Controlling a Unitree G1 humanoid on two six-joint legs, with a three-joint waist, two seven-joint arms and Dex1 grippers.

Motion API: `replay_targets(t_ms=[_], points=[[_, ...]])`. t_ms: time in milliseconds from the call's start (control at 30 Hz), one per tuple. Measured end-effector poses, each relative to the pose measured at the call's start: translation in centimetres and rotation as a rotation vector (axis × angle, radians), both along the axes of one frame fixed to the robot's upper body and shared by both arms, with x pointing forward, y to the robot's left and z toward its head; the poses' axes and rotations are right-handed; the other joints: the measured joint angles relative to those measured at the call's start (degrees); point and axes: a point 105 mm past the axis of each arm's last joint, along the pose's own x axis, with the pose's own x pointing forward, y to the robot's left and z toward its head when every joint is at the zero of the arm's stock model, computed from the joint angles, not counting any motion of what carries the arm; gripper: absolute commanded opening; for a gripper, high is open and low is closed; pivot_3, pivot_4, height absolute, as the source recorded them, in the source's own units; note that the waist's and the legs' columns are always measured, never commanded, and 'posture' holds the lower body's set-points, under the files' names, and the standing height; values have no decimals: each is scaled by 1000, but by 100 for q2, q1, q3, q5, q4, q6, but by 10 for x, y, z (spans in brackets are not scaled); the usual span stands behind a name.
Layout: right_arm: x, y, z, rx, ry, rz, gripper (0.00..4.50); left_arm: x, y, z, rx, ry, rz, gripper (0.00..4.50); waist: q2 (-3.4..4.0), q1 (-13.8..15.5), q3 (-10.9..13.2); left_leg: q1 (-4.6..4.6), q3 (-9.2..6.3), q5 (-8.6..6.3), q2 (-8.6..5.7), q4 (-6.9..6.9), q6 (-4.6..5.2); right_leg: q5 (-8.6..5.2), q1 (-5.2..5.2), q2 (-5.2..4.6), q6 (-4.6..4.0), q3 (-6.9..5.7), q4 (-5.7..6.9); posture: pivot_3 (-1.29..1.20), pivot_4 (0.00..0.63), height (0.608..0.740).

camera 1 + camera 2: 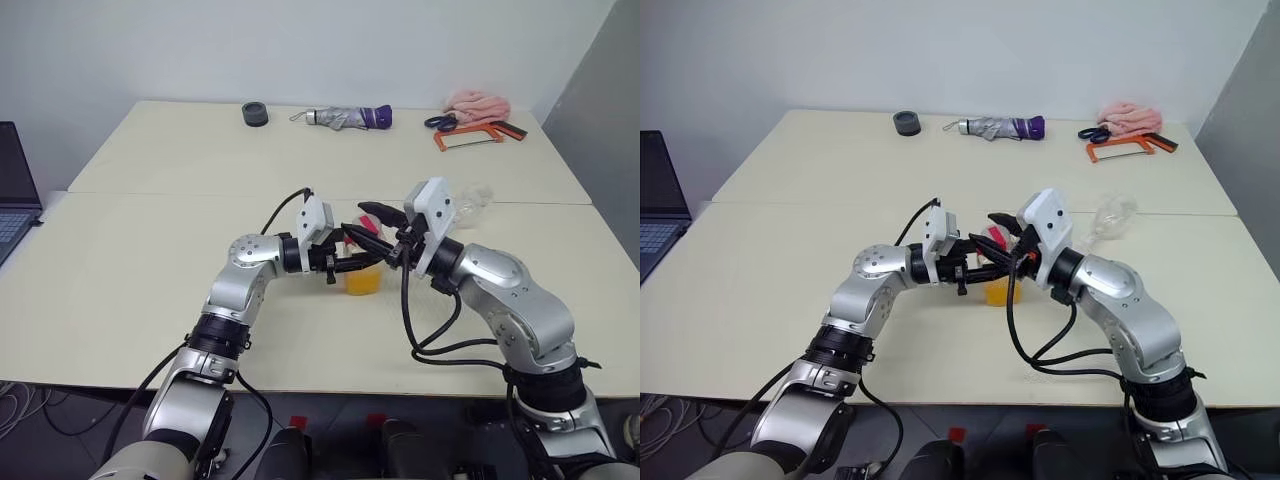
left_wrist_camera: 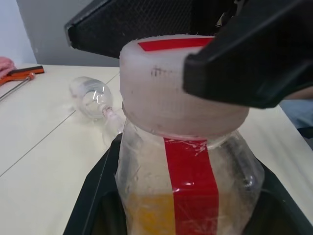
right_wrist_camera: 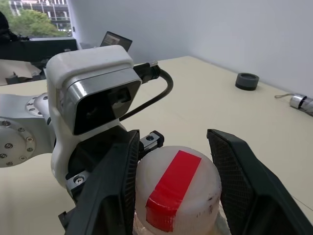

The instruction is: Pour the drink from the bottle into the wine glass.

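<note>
**Op:** Right wrist view has my right gripper (image 3: 176,191) straddling the white cap (image 3: 177,192) of the bottle (image 2: 188,196); one finger sits against the cap, the other shows a sliver of gap, so I can't tell yet whether it is truly clamped.

**Desk:** And the left?

**Op:** My left gripper (image 1: 352,262) is clenched around the bottle's body, holding it upright just above the table (image 1: 150,260), near the middle. The drink (image 1: 362,281) fills only the lower part.

**Desk:** Where's the wine glass?

**Op:** The wine glass (image 2: 93,96) is lying on its side to the right and a little beyond my right wrist, not standing.

**Desk:** Risks?

**Op:** I'd say two. If the cap turns while the left hold is soft, the thin plastic could spin or crush and slop juice. And pouring into a toppled glass would put it all on the table, so it needs righting first.

**Desk:** Anything in the way?

**Op:** My own right forearm sits between bottle and glass. Far side: folded umbrella (image 1: 350,118), dark tape roll (image 1: 255,114), scissors (image 1: 442,122), orange saw (image 1: 478,137), pink cloth (image 1: 478,101). All well apart. Laptop (image 1: 15,190) at far left.
</note>
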Motion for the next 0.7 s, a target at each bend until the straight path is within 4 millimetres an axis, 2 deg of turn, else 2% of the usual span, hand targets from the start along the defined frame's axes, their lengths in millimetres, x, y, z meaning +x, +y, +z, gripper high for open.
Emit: replay_targets(t_ms=[233,367,467,533,600,700], points=[[3,-5,10,-227,-51,359,1877,-9,2,3,41,-11,-88,1891,12,-20,10,3,0,0,2,1,1,0,0,8,0,-4,-2,0,150,740],[3,-11,14,-251,-48,402,1877,-9,-2,7,47,-28,-102,1890,12,0,10,-3,-10,0,7,-1,1,0,0,-1,-1,-6,-2,0,150,740],[4,-18,10,-194,-42,332,2931,-8,-4,7,41,-30,-90,1878,11,10,11,-15,-15,0,10,5,0,0,-3,-18,-1,-6,-2,0,150,740],[8,-33,4,-123,-9,220,3548,-3,4,11,28,-39,-44,1869,11,18,12,-23,-14,0,4,8,0,0,-9,-28,-1,-5,-1,0,150,740],[7,-41,9,-51,-12,126,4268,2,11,15,17,-49,-6,1869,12,18,12,-28,-10,0,3,8,0,0,-18,-28,0,-1,3,0,150,740],[-12,-38,26,23,-49,87,4316,2,8,16,8,-50,-7,1869,13,17,13,-32,-15,0,6,6,-1,0,-21,-25,0,-5,2,0,150,740]])
